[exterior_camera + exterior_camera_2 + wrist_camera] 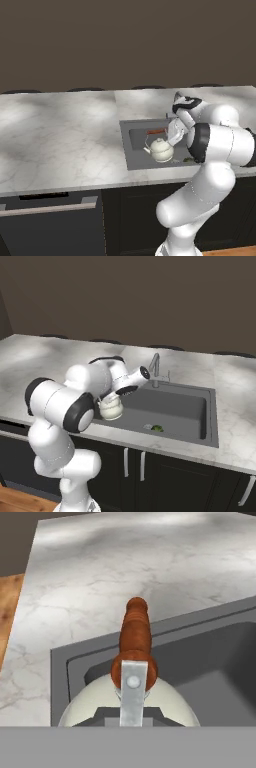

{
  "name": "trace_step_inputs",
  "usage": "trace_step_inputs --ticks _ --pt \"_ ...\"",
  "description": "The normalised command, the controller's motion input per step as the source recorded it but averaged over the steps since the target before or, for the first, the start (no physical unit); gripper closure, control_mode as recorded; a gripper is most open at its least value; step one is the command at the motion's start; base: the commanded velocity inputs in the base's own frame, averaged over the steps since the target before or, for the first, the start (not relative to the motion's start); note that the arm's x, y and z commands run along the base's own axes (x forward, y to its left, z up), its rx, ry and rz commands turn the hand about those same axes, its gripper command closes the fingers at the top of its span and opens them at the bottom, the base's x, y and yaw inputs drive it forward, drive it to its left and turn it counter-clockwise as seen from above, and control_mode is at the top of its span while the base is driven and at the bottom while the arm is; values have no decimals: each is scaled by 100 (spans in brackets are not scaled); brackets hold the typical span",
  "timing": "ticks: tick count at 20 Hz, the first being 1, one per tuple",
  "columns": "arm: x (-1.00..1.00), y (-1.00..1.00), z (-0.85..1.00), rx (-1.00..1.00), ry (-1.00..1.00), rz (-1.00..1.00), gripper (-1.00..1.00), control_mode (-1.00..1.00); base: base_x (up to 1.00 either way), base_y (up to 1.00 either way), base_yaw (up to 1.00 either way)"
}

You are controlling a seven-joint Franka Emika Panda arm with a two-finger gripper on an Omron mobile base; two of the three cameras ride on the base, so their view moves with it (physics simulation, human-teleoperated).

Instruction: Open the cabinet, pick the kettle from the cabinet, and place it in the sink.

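Note:
The cream-white kettle [161,150] is held above the left end of the dark grey sink [132,150], close to its left wall. In the right base view the kettle [111,408] shows partly behind my forearm, above the sink [175,406]. My gripper [174,136] reaches down from the right and is shut on the kettle's arched handle at the end of the reddish-brown wooden bar [156,132]. The hand view looks straight along that bar [136,632], with the kettle's round body [85,704] below it and the sink's rim [57,677] around it. The cabinet is out of view.
A slim silver faucet [155,368] stands at the sink's back edge. A small green thing [157,428] lies on the basin floor. White marble counter [60,135] stretches to the left. Below it is a dark front with a horizontal silver bar [50,205].

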Motion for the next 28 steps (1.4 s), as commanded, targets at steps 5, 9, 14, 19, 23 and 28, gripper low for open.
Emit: trace_step_inputs --ticks 5,9,14,19,23,28 --pt "4 -4 -18 0 -2 9 100 -100 0 0 0" --pt "4 -5 -17 0 -7 8 100 -100 0 0 0" --pt "11 -5 -6 0 -10 5 100 -100 0 0 0" --pt "18 -3 0 1 -10 2 100 -100 0 0 0" --pt "17 -2 0 1 -4 1 100 -100 0 0 0" --pt "9 0 -8 0 0 1 100 -100 0 0 0"
